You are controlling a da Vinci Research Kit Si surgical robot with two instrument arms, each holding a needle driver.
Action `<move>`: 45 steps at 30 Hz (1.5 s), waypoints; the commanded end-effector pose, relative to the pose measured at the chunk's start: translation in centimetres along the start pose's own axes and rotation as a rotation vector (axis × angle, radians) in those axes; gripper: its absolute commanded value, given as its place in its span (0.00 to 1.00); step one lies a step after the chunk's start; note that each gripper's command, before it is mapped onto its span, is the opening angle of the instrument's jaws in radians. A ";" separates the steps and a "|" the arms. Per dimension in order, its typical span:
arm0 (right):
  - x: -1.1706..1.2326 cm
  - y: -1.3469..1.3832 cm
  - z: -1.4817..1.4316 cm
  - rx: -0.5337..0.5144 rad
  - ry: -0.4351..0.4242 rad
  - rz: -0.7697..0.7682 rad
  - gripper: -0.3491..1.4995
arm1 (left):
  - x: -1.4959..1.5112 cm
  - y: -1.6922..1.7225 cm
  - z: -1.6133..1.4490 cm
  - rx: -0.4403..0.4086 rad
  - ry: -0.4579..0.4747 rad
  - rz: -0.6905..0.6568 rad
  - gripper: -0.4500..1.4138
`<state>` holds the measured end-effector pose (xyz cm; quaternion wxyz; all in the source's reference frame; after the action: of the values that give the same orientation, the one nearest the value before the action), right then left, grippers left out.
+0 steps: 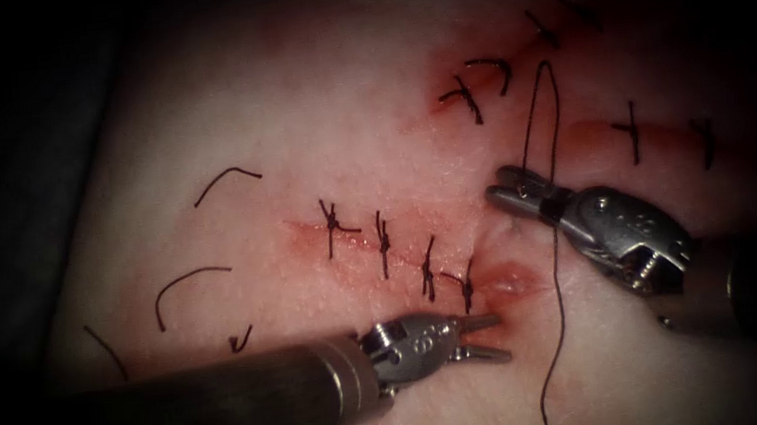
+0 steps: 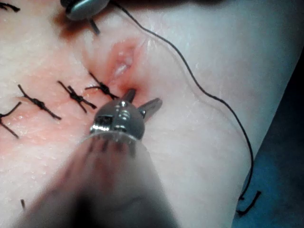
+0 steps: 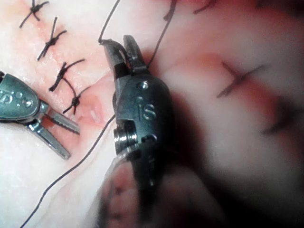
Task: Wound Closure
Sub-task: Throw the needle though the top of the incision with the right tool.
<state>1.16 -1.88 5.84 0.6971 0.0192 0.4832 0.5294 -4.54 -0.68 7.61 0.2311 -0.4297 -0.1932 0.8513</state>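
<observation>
Left tool (image 1: 488, 336) jaws parted, empty, at cut's (image 1: 506, 284) unstitched right end. Right tool (image 1: 510, 186) jaws parted, thread (image 1: 553, 251) looped at them; right wrist view confirms gap between tips (image 3: 118, 50). Needle: can't tell where. Left wrist view adds thread trailing off tissue (image 2: 199, 161).

Dark cloth (image 1: 28, 135) — beside the tissue's left edge
</observation>
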 end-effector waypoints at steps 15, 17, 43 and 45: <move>-0.22 -0.08 0.06 -0.042 -0.145 0.266 0.00 | -0.03 0.01 0.04 -0.010 0.001 0.000 0.32; -0.25 -0.09 0.06 -0.044 -0.152 0.286 0.00 | -0.02 0.01 0.02 -0.009 0.000 -0.001 0.32; -0.05 -0.02 0.05 -0.178 -0.107 0.468 0.00 | 0.03 0.18 0.13 0.007 -0.001 0.000 0.32; -0.06 -0.04 0.05 -0.172 -0.123 0.483 0.00 | 0.03 0.18 0.13 0.007 -0.001 0.000 0.32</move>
<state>1.15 -1.91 5.82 0.5743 0.1151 0.3688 0.7218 -4.65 -0.79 7.51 0.2328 -0.4277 -0.1893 0.8526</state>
